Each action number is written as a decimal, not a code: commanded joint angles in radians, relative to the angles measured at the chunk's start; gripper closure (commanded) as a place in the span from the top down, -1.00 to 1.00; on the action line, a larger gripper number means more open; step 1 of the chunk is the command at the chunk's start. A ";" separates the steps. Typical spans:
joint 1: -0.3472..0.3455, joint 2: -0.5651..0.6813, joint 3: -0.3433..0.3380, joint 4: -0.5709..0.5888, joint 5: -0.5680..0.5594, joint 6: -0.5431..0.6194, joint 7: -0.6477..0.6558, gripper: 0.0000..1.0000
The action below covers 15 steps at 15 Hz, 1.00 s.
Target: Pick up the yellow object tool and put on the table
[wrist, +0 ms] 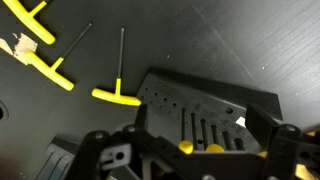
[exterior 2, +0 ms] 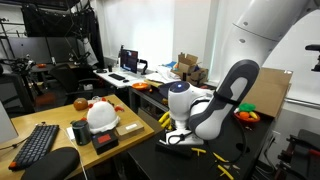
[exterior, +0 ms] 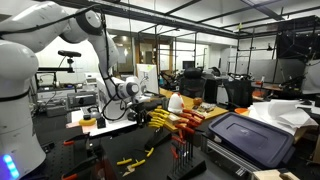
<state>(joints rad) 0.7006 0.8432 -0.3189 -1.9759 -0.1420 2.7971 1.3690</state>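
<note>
With your pincer [wrist: 190, 152] open and empty over the black tool rack [wrist: 200, 105], lift straight up so you don't nudge the yellow T-handle key [wrist: 117, 96] lying beside it on the desk [wrist: 230, 40].

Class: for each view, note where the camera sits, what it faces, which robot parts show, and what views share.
Exterior view: beside the base, facing along the table; arm and gripper show.
Exterior view: across a desk, facing arm and gripper.
Wrist view: looking down on yellow keys and rack; fingers show.
Shared: keys on the table in all.
</note>
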 commanded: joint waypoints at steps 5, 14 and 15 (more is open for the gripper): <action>-0.102 -0.070 0.086 -0.023 -0.005 -0.124 -0.161 1.00; -0.137 -0.085 0.094 -0.004 -0.017 -0.217 -0.152 1.00; -0.139 -0.084 0.093 0.001 -0.018 -0.229 -0.147 1.00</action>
<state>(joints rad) 0.5865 0.7935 -0.2456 -1.9731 -0.1420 2.6291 1.2241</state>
